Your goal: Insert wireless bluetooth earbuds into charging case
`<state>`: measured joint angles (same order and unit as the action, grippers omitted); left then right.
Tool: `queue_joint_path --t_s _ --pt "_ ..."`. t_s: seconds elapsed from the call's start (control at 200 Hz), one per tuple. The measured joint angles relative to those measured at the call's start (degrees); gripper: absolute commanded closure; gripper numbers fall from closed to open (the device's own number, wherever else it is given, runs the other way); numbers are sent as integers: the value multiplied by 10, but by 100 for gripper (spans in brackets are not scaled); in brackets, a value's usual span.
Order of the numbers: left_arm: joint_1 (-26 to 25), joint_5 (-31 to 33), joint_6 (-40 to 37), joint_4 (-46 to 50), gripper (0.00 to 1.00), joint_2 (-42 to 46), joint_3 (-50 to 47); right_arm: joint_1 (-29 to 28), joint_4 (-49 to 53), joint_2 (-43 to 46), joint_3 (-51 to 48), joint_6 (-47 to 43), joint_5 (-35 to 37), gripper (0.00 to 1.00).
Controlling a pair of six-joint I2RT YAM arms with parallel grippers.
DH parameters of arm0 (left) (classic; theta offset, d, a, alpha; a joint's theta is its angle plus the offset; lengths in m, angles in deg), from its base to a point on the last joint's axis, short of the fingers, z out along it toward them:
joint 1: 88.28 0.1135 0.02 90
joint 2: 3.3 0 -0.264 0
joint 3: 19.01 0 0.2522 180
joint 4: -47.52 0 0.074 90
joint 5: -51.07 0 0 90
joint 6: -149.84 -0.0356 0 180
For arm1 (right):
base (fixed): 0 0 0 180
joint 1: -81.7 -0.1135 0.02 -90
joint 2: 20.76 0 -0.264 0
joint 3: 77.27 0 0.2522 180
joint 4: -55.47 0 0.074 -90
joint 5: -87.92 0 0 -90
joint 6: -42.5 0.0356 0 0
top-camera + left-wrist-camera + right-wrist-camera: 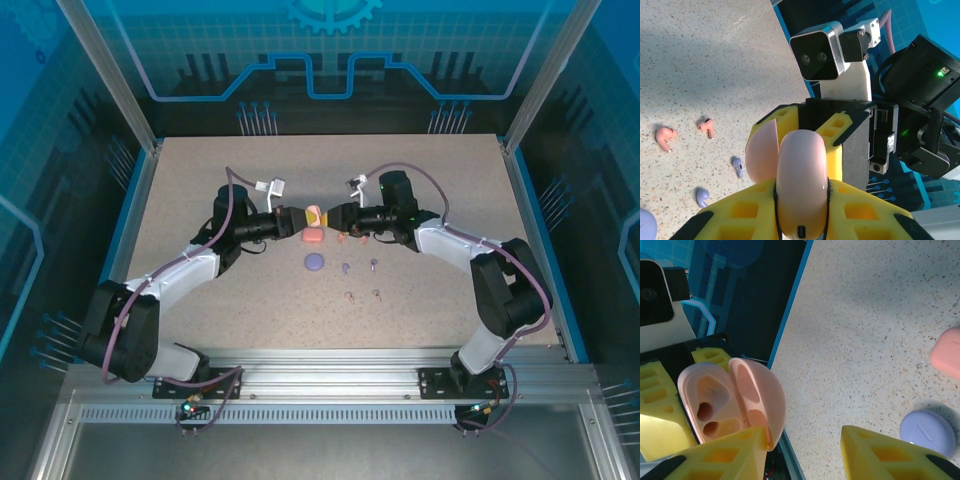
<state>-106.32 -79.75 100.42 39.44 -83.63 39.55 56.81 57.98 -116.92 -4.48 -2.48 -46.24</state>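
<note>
Currently, left pincer (801, 202): clamped shut on the pale pink case (730, 400), lid open, held over the middle of the counter (200, 200). Right pincer (802, 452): jaws apart, one finger (720, 452) touching the case's lid, nothing gripped. Earbuds, loose on the counter: coral pair (665, 138) and purple pair (737, 166) just near of the pincers, pale pair (350, 296) nearer still, all right of the closed coral case (313, 236) and purple case (313, 261).
</note>
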Motion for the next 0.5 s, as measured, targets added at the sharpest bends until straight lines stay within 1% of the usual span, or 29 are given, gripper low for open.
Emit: queue_joint_path --t_s 0.14,0.245,0.5 --pt "-6 0 0 -4 100 0 0 0 -3 -1 1 0 0 59" --pt "-7 0 0 -5 100 0 0 0 -4 -4 4 1 -3 64" --pt "-7 5 0 -4 100 0 0 0 -9 -15 21 3 -27 88"
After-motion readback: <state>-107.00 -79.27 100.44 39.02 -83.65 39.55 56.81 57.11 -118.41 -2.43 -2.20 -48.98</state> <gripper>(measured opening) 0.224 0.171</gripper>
